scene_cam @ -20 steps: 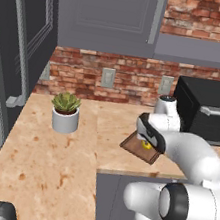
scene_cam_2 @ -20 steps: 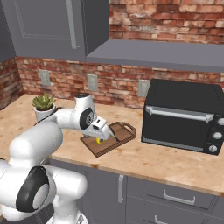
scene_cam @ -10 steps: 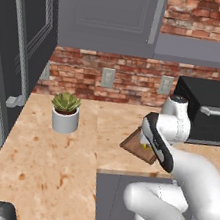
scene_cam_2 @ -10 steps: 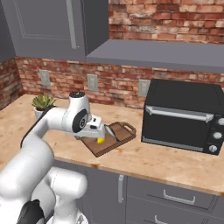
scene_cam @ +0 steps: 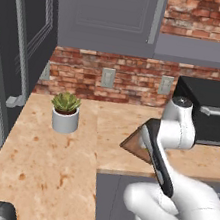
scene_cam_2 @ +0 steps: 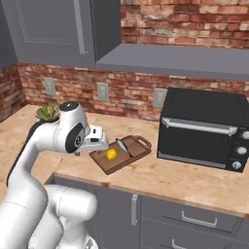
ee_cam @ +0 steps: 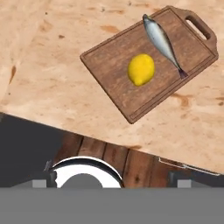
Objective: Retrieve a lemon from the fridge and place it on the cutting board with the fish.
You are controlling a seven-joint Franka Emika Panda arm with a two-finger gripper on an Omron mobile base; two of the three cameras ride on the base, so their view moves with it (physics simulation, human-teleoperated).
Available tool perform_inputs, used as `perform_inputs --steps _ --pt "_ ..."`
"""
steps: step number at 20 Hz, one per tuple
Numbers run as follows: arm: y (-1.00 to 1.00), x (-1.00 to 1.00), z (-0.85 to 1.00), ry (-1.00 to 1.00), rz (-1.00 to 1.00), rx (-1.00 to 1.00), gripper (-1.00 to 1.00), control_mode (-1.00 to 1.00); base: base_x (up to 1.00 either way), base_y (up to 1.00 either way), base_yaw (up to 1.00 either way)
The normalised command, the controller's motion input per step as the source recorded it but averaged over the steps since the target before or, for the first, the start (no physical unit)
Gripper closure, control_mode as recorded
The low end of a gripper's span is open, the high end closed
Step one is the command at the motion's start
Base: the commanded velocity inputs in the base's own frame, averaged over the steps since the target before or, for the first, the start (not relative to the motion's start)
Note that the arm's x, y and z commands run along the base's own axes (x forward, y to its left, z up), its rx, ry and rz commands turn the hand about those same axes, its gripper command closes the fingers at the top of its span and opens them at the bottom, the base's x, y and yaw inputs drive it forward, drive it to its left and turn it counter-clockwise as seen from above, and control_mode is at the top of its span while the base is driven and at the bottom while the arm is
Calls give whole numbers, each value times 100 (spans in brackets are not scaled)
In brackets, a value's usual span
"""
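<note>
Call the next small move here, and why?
Probably just back the arm off and stop. The lemon already sits on the cutting board beside the fish, apart from it, and the open gripper holds nothing and hangs above the counter. Nothing looks left to place, so a short retreat clear of the board seems enough.

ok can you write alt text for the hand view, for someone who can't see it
A yellow lemon lies on a brown wooden cutting board, apart from a silver fish nearer the board's handle end. The board sits on a speckled tan counter, seen from above, and nothing is touching the lemon.
</note>
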Motion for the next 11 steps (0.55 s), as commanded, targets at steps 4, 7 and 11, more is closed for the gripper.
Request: perform_inputs --steps 4,7,11 --pt "3 -35 1 -36 3 -1 -100 -100 0 0 0" --pt "0 -32 18 -45 1 0 -100 -100 0 0 0" --pt "0 -9 54 -24 0 0 -100 -100 0 0 0"
